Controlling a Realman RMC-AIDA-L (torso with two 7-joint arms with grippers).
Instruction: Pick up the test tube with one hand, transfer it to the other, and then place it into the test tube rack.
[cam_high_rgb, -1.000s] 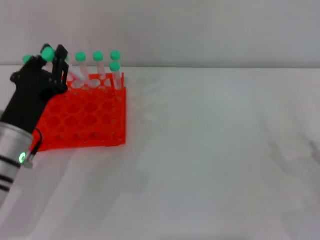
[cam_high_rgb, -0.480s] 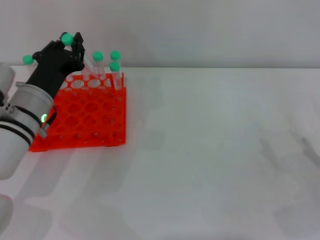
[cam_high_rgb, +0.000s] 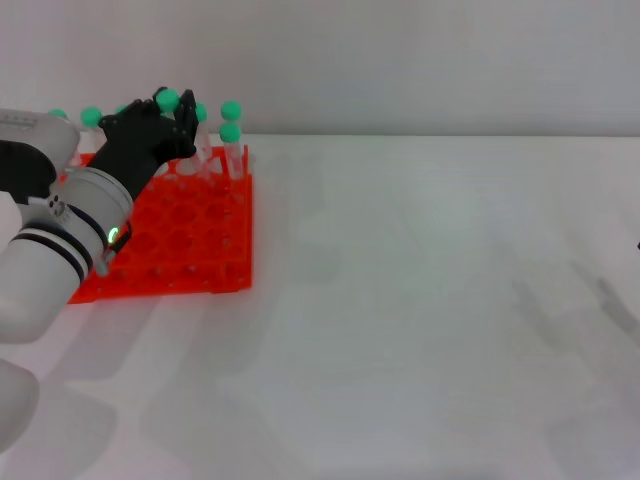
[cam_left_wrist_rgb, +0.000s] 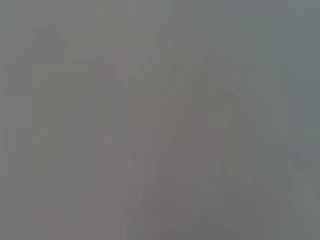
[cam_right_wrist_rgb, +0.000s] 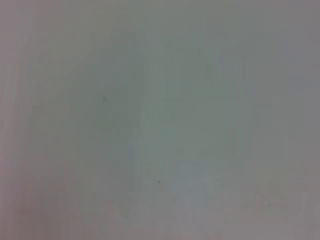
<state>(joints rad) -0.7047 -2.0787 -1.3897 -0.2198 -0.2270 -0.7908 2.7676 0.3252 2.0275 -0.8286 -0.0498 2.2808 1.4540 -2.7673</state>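
In the head view the orange-red test tube rack (cam_high_rgb: 185, 245) stands at the far left of the white table. Several green-capped test tubes (cam_high_rgb: 231, 125) stand in its back row. My left gripper (cam_high_rgb: 176, 115) hovers over the back of the rack, shut on a test tube whose green cap (cam_high_rgb: 167, 99) sticks out above the black fingers. The tube's lower part is hidden behind the gripper. My right gripper is out of view. Both wrist views show only a plain grey blur.
The white table (cam_high_rgb: 420, 300) stretches to the right of the rack. A pale wall stands behind it. My left arm's silver wrist (cam_high_rgb: 60, 250) covers the rack's left part.
My left gripper has moved right along the rack's back row with the green-capped tube in it, and is now lower. The arm has swung further into view.
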